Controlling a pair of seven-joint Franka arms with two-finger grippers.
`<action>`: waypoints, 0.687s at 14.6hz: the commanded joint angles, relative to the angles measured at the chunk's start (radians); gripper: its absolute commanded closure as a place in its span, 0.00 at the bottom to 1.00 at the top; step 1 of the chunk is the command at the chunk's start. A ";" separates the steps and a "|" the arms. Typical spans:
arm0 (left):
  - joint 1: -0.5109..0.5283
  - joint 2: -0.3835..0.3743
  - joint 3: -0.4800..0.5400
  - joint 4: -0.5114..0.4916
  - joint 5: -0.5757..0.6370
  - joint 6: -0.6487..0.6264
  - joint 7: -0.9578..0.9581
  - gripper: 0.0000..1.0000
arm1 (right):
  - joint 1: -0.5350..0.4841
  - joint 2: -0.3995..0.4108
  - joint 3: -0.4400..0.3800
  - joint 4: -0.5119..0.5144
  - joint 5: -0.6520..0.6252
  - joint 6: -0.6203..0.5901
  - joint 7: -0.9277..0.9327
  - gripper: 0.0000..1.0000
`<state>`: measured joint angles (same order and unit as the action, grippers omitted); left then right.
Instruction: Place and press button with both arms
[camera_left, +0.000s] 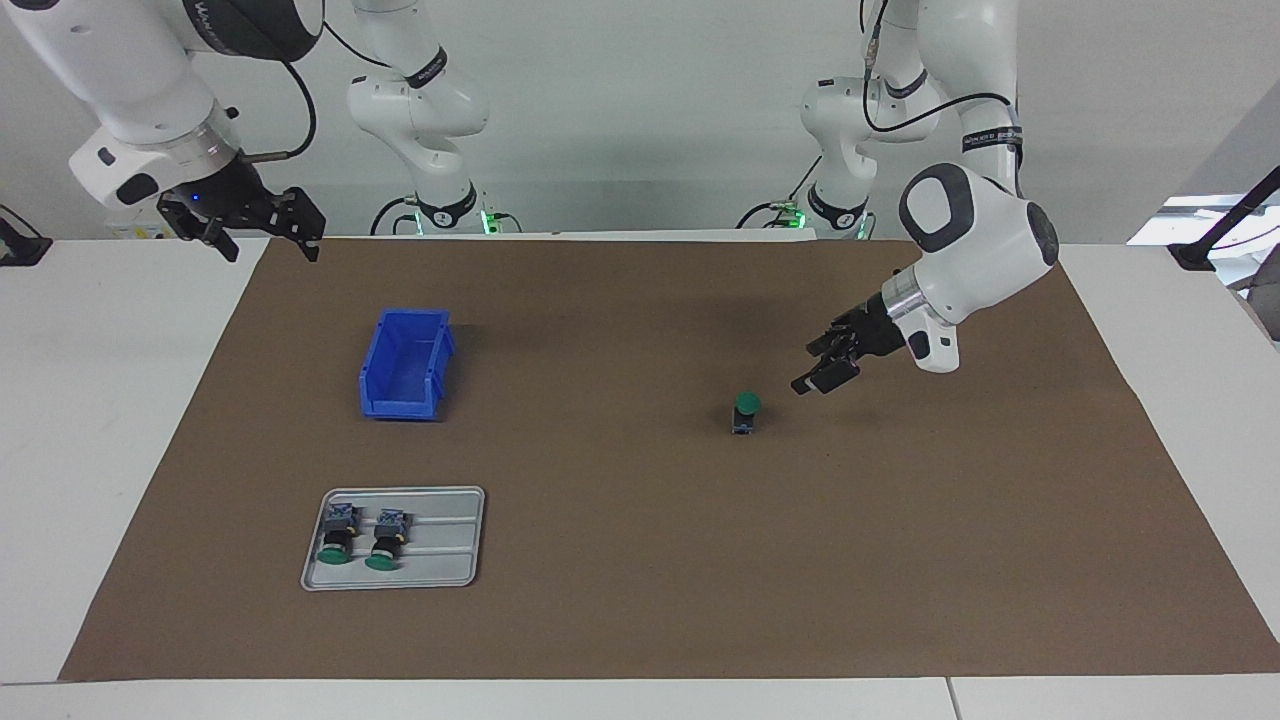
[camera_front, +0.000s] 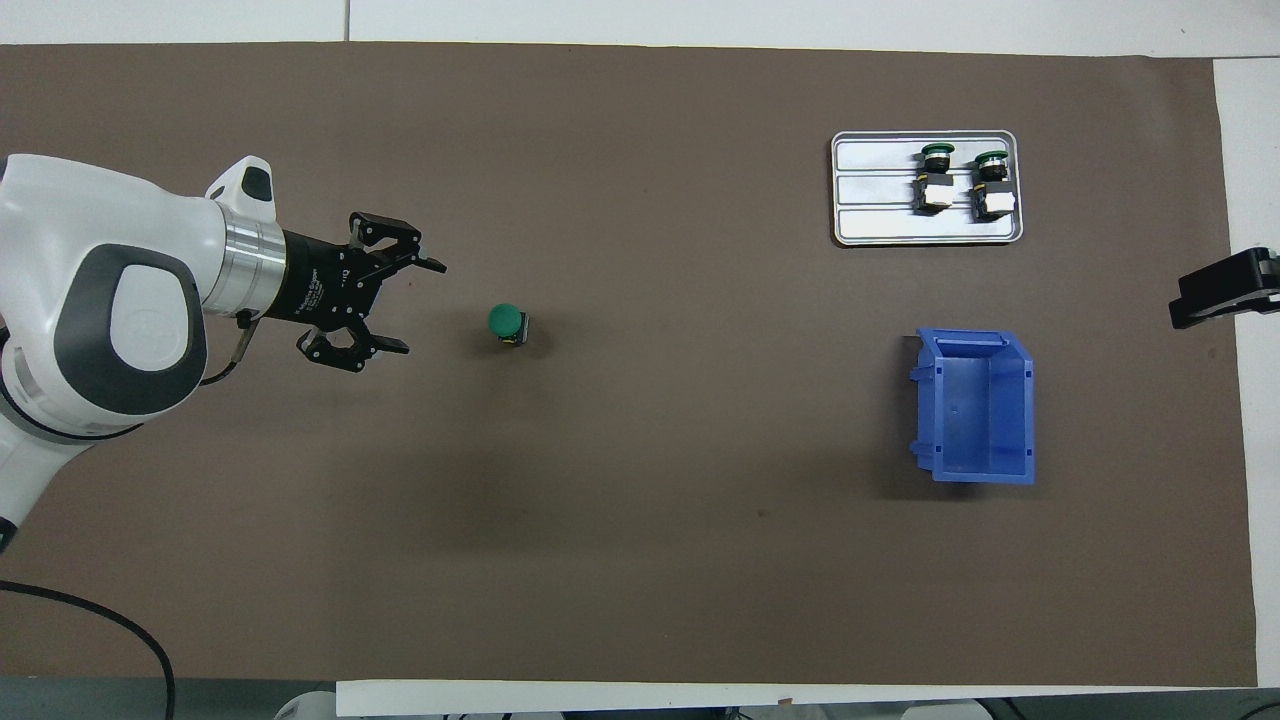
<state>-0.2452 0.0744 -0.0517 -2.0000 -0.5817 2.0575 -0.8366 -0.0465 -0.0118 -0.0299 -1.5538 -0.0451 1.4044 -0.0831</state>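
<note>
Overhead view, we read no label clearly, grey tray (camera_front: 927, 226) holding two buttons (camera_front: 934, 178), blue bin (camera_front: 978, 405) empty, green button (camera_front: 507, 323) upright mid-mat, left gripper (camera_front: 408, 306) spread wide, holding nothing, right gripper (camera_left: 268, 238) likewise, waiting.

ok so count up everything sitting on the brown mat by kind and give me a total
Green push-buttons: 3, one standing alone, two lying in the tray
Grey tray: 1
Blue bin: 1
Total: 5
</note>
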 joint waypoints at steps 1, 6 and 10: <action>-0.072 -0.002 0.004 0.038 0.194 -0.014 -0.004 0.00 | -0.010 -0.017 0.004 -0.022 0.014 0.004 -0.023 0.01; -0.176 0.008 0.001 0.104 0.478 -0.023 0.045 0.06 | -0.010 -0.017 0.004 -0.022 0.016 0.002 -0.021 0.01; -0.192 0.028 -0.002 0.110 0.505 -0.008 0.227 0.48 | -0.009 -0.017 0.004 -0.022 0.014 0.004 -0.021 0.01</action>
<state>-0.4306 0.0761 -0.0622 -1.9124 -0.0979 2.0517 -0.6900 -0.0461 -0.0118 -0.0296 -1.5539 -0.0450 1.4039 -0.0831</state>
